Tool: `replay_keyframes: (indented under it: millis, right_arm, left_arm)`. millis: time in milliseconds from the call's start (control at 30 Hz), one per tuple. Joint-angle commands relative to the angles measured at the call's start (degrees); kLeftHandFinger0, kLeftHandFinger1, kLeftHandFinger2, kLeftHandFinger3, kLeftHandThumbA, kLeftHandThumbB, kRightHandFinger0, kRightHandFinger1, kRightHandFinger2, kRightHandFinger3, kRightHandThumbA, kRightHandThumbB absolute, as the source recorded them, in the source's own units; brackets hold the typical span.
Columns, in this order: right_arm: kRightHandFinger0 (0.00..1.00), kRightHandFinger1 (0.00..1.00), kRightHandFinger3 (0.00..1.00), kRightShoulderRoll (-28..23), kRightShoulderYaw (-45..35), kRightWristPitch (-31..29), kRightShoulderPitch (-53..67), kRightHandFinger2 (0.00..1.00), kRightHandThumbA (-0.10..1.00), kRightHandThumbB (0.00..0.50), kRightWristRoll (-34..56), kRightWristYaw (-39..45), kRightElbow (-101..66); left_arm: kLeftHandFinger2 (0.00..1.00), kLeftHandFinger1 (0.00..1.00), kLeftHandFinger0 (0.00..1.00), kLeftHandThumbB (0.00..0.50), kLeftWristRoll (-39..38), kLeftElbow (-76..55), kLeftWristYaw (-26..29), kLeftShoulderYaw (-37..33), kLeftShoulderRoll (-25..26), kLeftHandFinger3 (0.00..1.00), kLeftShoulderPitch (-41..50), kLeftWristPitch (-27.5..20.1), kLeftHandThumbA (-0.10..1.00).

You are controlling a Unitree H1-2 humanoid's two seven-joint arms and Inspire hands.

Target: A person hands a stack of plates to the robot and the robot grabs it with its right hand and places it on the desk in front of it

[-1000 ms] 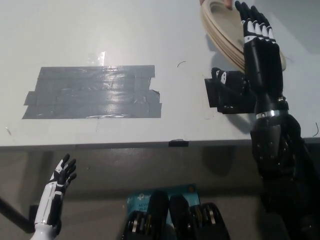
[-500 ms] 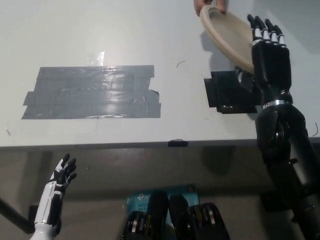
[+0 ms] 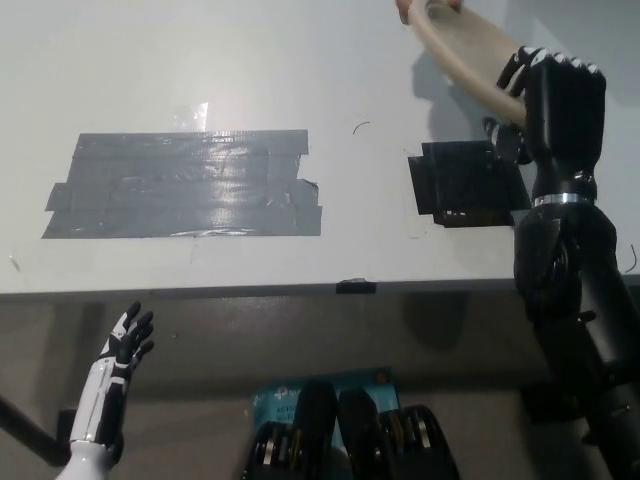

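Observation:
A tan stack of plates hangs tilted above the desk's far right. A person's fingers hold its far edge at the top of the head view. My black right hand is at the stack's near edge, with its fingers curled over the rim and the thumb underneath, so it is shut on the stack. The stack's right part is hidden behind this hand. My white left hand rests open at the lower left, below the desk's front edge.
The grey desk carries a wide patch of grey tape at the left and a black tape patch under the plates. The desk's front edge crosses the picture, with a small black mark on it.
The stack has risen and tilted more edge-on. My right hand's fingers, stretched out flat before, have curled round the plates' rim. The left hand has stayed where it was.

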Motion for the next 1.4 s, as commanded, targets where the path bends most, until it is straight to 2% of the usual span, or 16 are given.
replay_keyframes:
  millis: [0, 133, 267, 333, 400, 500, 533, 733, 833, 867, 900, 933, 967, 1133, 1267, 1367]
  right_arm:
    - [0.00, 0.00, 0.07, 0.0, -0.9, -4.5, -3.2, 0.15, 1.00, 0.013, 1.4, -6.0, -4.0]
    - [0.00, 0.00, 0.06, -0.4, -1.0, -5.4, -2.0, 0.18, 0.95, 0.007, 2.1, -6.4, -7.2]
    - [0.00, 0.00, 0.23, -0.6, -1.2, -4.8, -0.4, 0.27, 0.98, 0.005, 2.3, -4.9, -11.8]
    - [0.00, 0.00, 0.28, -0.8, -1.1, -4.3, -0.3, 0.28, 0.96, 0.000, 1.9, -4.4, -12.7]
    - [0.00, 0.00, 0.24, -1.1, -1.1, -4.1, -0.3, 0.27, 0.89, 0.000, 1.7, -4.2, -12.7]
    - [0.00, 0.00, 0.22, -1.5, -1.4, -4.4, -0.4, 0.26, 0.85, 0.012, 2.3, -4.2, -11.8]
    - [0.00, 0.00, 0.15, -1.7, -1.3, -5.2, -0.4, 0.21, 0.80, 0.010, 2.6, -5.0, -10.3]
    - [0.00, 0.00, 0.08, -2.7, -0.3, -6.0, -0.1, 0.16, 0.79, 0.013, 2.4, -5.3, -4.2]
    - [0.00, 0.00, 0.08, -2.8, 0.4, -7.0, -0.4, 0.16, 0.79, 0.018, 2.3, -6.4, -0.1]
    - [0.00, 0.00, 0.14, -2.8, 0.6, -7.0, -0.5, 0.18, 0.78, 0.022, 2.3, -6.4, 1.1]
    - [0.00, 0.00, 0.16, -2.9, 1.1, -7.3, -0.7, 0.14, 0.75, 0.024, 2.2, -6.7, 3.2]
    - [0.00, 0.00, 0.15, -3.1, 1.4, -8.0, -0.9, 0.03, 0.67, 0.025, 2.1, -7.4, 4.7]
    - [0.00, 0.00, 0.11, -3.2, 2.0, -8.7, -1.4, 0.00, 0.66, 0.025, 2.0, -8.1, 7.5]
    - [0.00, 0.00, 0.01, -3.3, 4.7, -10.4, -4.3, 0.00, 0.67, 0.030, 1.3, -10.8, 18.4]
    - [0.00, 0.00, 0.01, -3.4, 7.1, -11.3, -7.1, 0.01, 0.65, 0.049, 0.3, -14.1, 24.9]
    - [0.00, 0.00, 0.01, -3.2, 9.5, -11.4, -9.1, 0.02, 0.80, 0.016, -1.0, -16.4, 28.5]
  left_arm:
    - [1.00, 1.00, 1.00, 0.175, 0.6, -1.2, -0.6, -0.3, 1.1, 1.00, -0.8, -1.2, 0.98]
    - [1.00, 1.00, 1.00, 0.164, 0.6, -1.1, -0.9, -0.6, 1.1, 1.00, 0.0, -1.8, 0.99]
    - [1.00, 1.00, 1.00, 0.168, 1.2, -1.8, -0.8, -1.0, 0.9, 1.00, 1.9, -1.7, 0.98]
    - [1.00, 1.00, 1.00, 0.156, 1.0, -1.9, -0.8, -1.0, 0.9, 1.00, 2.4, -1.8, 0.98]
    - [1.00, 1.00, 1.00, 0.151, 1.0, -2.0, -0.8, -1.0, 0.9, 1.00, 2.5, -1.9, 0.97]
    - [0.99, 1.00, 0.99, 0.139, 0.5, -1.7, -0.7, -0.9, 0.7, 1.00, 2.6, -2.3, 0.94]
    - [0.99, 1.00, 1.00, 0.139, 0.5, -2.0, -0.7, -0.8, 0.7, 1.00, 2.7, -1.8, 0.94]
    - [1.00, 1.00, 1.00, 0.139, 0.4, -2.1, -0.8, -1.0, 0.7, 1.00, 2.8, -1.6, 0.94]
    - [1.00, 1.00, 1.00, 0.143, 0.4, -1.7, -0.8, -0.9, 0.7, 1.00, 2.8, -2.1, 0.94]
    - [1.00, 1.00, 1.00, 0.145, 0.5, -1.7, -0.8, -1.0, 0.7, 1.00, 2.7, -2.3, 0.94]
    - [0.99, 1.00, 1.00, 0.149, 0.4, -1.5, -0.8, -1.0, 0.7, 1.00, 2.7, -2.5, 0.94]
    - [0.99, 1.00, 1.00, 0.150, 0.4, -1.6, -0.9, -1.0, 0.7, 1.00, 2.7, -2.4, 0.94]
    - [0.98, 1.00, 1.00, 0.149, 0.5, -1.6, -0.9, -1.1, 0.7, 1.00, 2.5, -2.4, 0.94]
    - [0.97, 1.00, 1.00, 0.162, 0.2, -2.1, -0.9, -1.0, 0.6, 1.00, 2.6, -1.5, 0.94]
    - [0.97, 1.00, 0.99, 0.144, -0.2, -1.8, -1.1, -1.1, 0.5, 1.00, 2.3, -2.2, 0.93]
    - [0.96, 1.00, 0.97, 0.149, -0.5, -1.7, -1.2, -1.1, 0.5, 1.00, 2.3, -2.3, 0.92]
